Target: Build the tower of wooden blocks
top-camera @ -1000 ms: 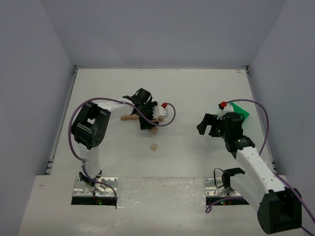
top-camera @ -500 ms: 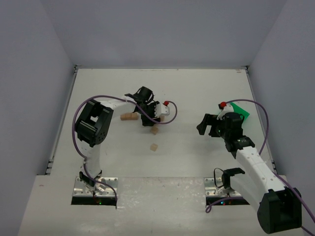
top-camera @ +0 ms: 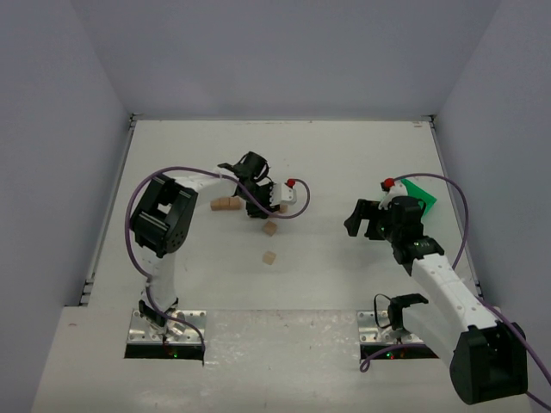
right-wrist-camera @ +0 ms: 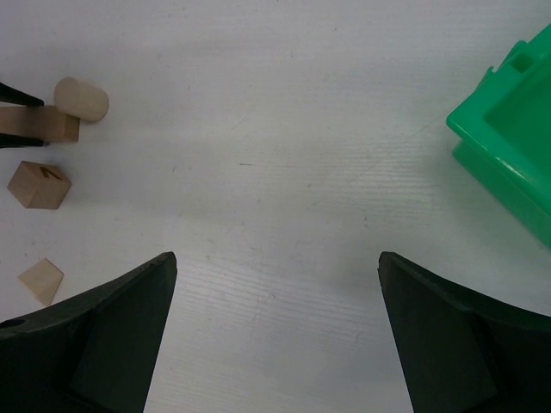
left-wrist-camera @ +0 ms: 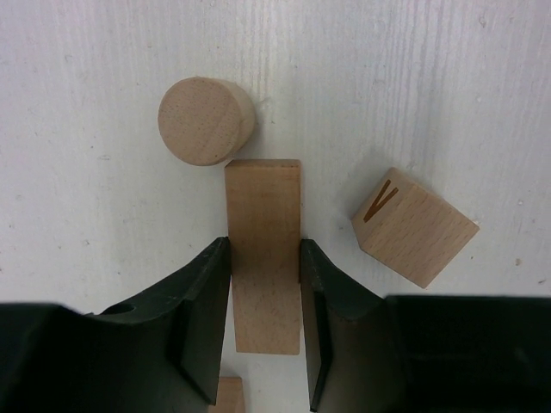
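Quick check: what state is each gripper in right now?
Left gripper: closed on the rectangular wooden block.
Right gripper: open, holding nothing.

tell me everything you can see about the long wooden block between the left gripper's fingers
The long block is plain, unmarked light-tan wood with faint grain. It seems to lie flat on the white table, pointing straight out from the left gripper, whose black fingers are shut on its two long sides. A wooden cylinder sits at one far corner, touching or nearly so; a marked cube lies apart on the other side.
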`<action>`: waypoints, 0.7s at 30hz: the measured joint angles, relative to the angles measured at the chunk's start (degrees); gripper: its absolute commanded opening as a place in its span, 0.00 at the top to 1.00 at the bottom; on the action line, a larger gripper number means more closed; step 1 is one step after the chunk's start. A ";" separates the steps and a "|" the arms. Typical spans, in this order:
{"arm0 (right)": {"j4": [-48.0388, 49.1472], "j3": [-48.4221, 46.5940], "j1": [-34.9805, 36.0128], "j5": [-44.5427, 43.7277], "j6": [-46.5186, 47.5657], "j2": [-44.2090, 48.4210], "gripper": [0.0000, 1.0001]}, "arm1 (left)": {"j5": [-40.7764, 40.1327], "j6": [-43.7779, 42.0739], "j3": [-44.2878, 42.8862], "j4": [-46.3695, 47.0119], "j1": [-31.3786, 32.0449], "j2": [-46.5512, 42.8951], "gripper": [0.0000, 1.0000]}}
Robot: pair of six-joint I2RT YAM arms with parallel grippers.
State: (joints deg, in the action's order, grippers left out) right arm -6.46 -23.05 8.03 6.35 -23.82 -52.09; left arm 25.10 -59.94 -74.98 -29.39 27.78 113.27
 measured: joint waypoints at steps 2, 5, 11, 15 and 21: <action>-0.02 0.00 0.00 0.00 0.10 -0.44 0.01 | 0.00 -0.33 -0.22 -0.72 -0.01 -0.85 0.95; -0.03 0.00 0.00 -0.28 0.25 -0.84 0.01 | 0.25 -1.18 -0.71 -1.73 -0.33 -3.44 0.97; -0.02 0.00 0.00 -0.88 0.72 -0.79 0.01 | 2.32 -3.31 -0.69 -3.00 -3.78 -11.55 0.97; -0.05 0.00 0.00 -2.03 1.02 -0.80 0.01 | 2.34 -5.30 0.74 -3.38 -7.74 -15.22 0.97; -0.09 -0.23 0.00 -3.34 1.34 -1.75 0.01 | 1.91 -8.09 4.99 -5.20 -12.96 -18.39 0.97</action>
State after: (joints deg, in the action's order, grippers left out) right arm -6.55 -23.28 8.03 3.01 -22.48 -53.85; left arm 27.01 -68.03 -69.98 -34.58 14.82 94.88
